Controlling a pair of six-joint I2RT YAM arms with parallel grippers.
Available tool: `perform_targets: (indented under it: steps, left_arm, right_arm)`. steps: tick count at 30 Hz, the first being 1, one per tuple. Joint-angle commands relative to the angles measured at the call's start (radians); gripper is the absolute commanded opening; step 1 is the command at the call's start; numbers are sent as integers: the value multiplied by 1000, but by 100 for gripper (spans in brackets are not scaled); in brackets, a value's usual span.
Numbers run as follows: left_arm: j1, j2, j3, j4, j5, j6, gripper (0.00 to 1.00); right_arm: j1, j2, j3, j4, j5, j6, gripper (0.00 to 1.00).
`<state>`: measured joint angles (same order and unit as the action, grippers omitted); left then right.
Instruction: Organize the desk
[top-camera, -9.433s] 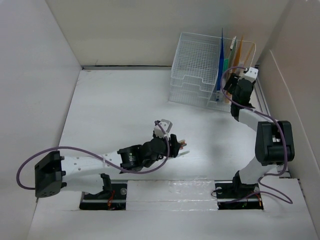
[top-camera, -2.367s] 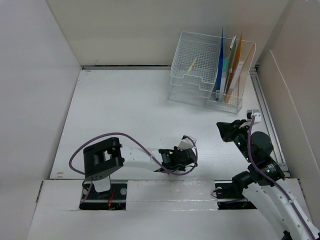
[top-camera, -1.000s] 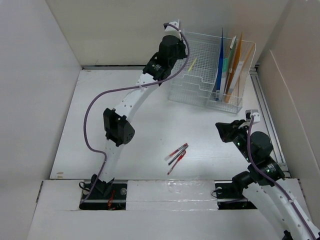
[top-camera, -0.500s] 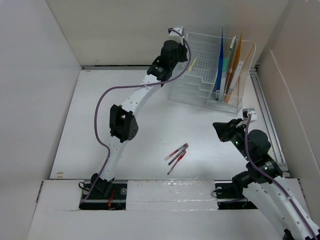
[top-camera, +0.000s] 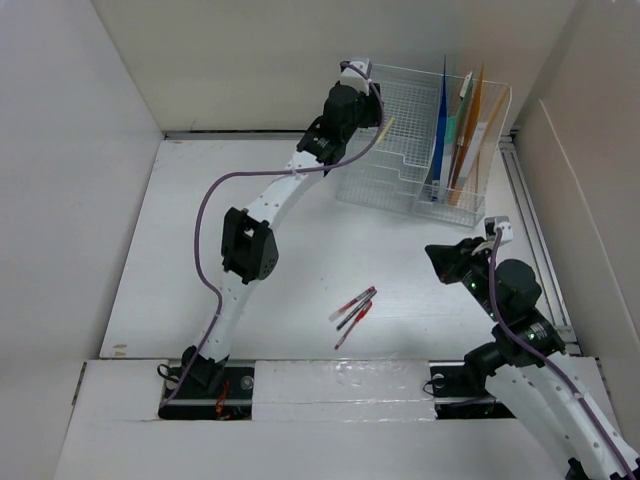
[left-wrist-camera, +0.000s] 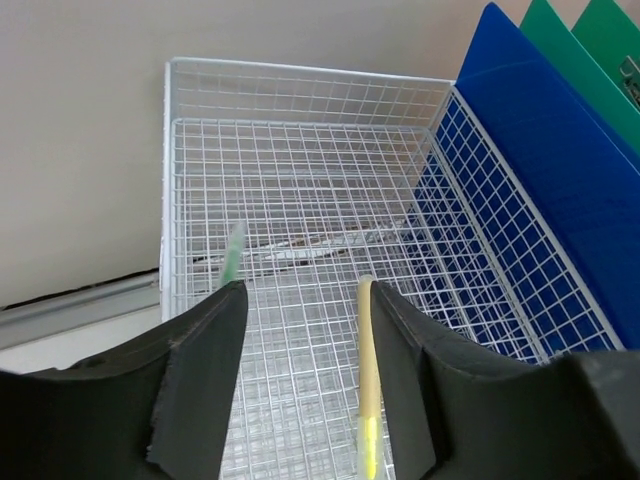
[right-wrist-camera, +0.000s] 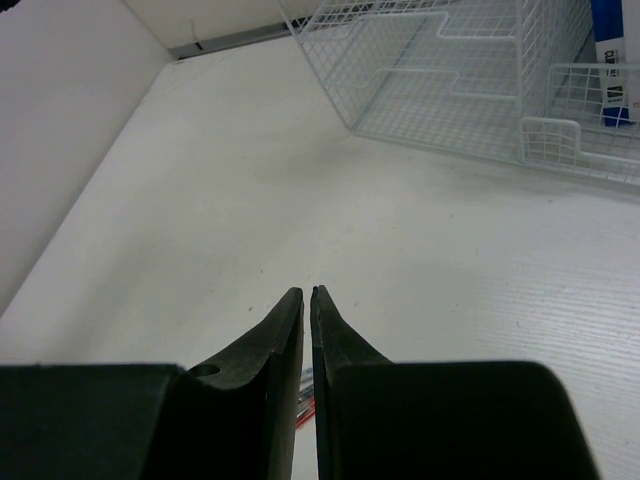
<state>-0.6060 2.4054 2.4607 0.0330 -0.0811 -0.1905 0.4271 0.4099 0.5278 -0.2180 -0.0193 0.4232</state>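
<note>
My left pincer (top-camera: 362, 80) sits in the upper middle of the overhead frame, at the top left corner of the white wire organizer (top-camera: 400, 130). Its two dark fingers (left-wrist-camera: 205, 375) are spread wide apart. In the left wrist view they fill the lower part of the frame, with the organizer's top tray (left-wrist-camera: 300, 150) across the middle. A thin yellow stick (left-wrist-camera: 366, 370) lies on the mesh just beside the inner edge of my finger on the right of that frame (I cannot tell whether it touches). A pale green stick (left-wrist-camera: 233, 252) shows just above the tip of the other finger. A blue folder (left-wrist-camera: 560, 180) stands upright at the right edge, with green folders (left-wrist-camera: 590, 40) behind it in the upper right corner.

My right pincer (top-camera: 437, 255) is at the middle right of the overhead frame, pointing left over the desk (top-camera: 230, 230). Its fingers are pressed together, with only a hairline slit between the tips (right-wrist-camera: 308, 292).

The desk fills the centre of the overhead frame, with white walls on three sides. A few red pens (top-camera: 352, 305) lie loose on it, lower centre, well apart from the organizer, which stands at the desk's upper right.
</note>
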Motion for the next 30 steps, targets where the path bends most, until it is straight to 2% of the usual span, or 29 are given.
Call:
perform_targets:
  steps: [1, 6, 10, 11, 13, 15, 16, 20, 23, 27, 30]
  left_arm:
    - [-17, -86, -31, 80, 17, 14, 49]
    - [-75, -241, -77, 73, -11, 66, 50]
    - [-155, -483, -392, 162, -68, 74, 50]
    - [-170, -584, -552, 207, -77, 66, 48]
    - [-212, -673, -761, 229, -120, 18, 44]
    - [-247, -790, -895, 254, -141, -27, 39]
    - [-259, -820, -1013, 255, -155, -44, 36]
    - [-304, -943, -1230, 179, -197, -145, 18]
    - [-339, -965, -1333, 60, -227, -168, 19]
    - [-370, -966, -1469, -66, -293, -248, 27]
    - [-370, -982, -1549, -48, -263, -262, 33]
  right_arm:
    - [10, -17, 28, 29, 1, 0, 13]
    - [10, -16, 32, 19, 13, -11, 13]
    - [10, -31, 34, 9, 47, -12, 0]
    - [10, -31, 35, 5, 48, -14, 0]
    - [10, -34, 46, -13, 51, -20, 0]
    - [10, -42, 52, -23, 62, -23, 0]
    - [10, -43, 55, -27, 71, -23, 0]
    - [10, -52, 55, -47, 82, -18, 0]
    - [10, -46, 60, -58, 73, -15, 5]
    - [10, -49, 57, -52, 73, -14, 18]
    - [10, -40, 57, -46, 65, -11, 19]
